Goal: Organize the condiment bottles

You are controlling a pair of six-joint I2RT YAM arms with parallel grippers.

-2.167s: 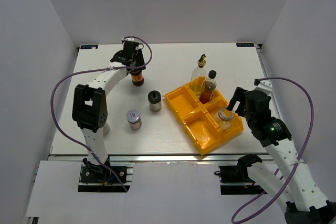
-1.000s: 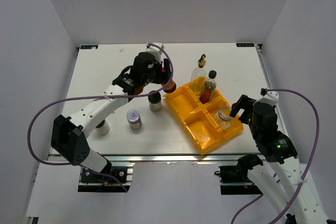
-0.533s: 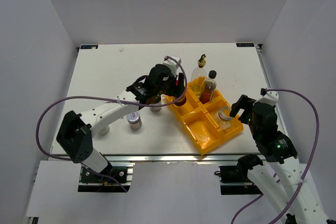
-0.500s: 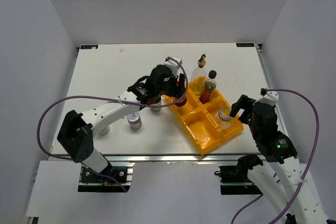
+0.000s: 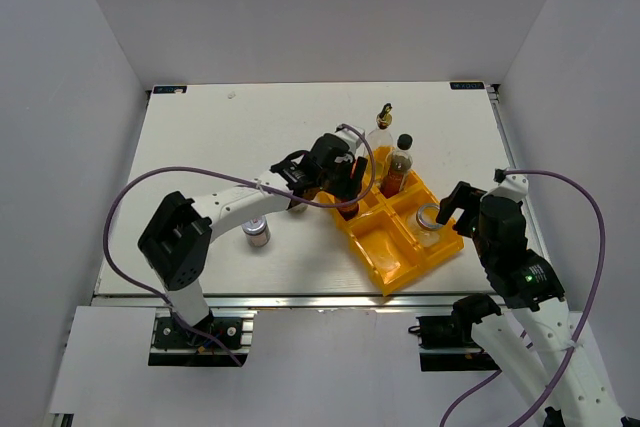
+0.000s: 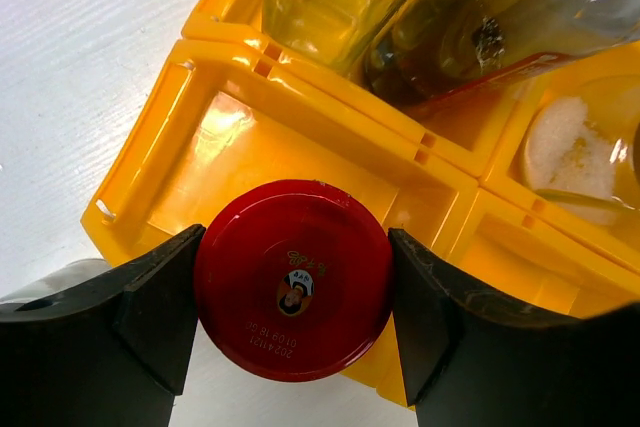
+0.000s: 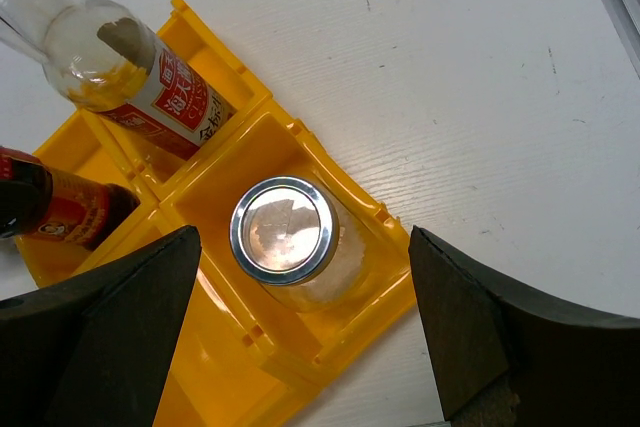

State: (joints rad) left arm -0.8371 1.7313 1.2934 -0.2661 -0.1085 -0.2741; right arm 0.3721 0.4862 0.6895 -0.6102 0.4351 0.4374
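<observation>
My left gripper (image 5: 345,195) is shut on the red-lidded dark jar (image 6: 292,279), one finger on each side of the lid. It holds the jar over the near-left edge of the yellow tray (image 5: 372,249); I cannot tell whether the jar rests on anything. The clear gold-spouted bottle (image 5: 380,139) and the brown black-capped sauce bottle (image 5: 400,167) stand in the tray's far compartment. A silver-lidded shaker (image 7: 285,232) sits in the right compartment. My right gripper (image 7: 300,339) is open and empty above it. A second silver-lidded shaker (image 5: 257,230) stands on the table.
A black-lidded shaker (image 5: 296,206) stands on the table just left of the tray, mostly hidden under my left arm. The tray's near compartment (image 5: 385,252) holds nothing. White walls enclose the table (image 5: 200,137) on three sides.
My left gripper has carried the red-lidded jar from the table's back left rightward to the tray's left edge. My right arm drew back slightly at first, then stayed still.
</observation>
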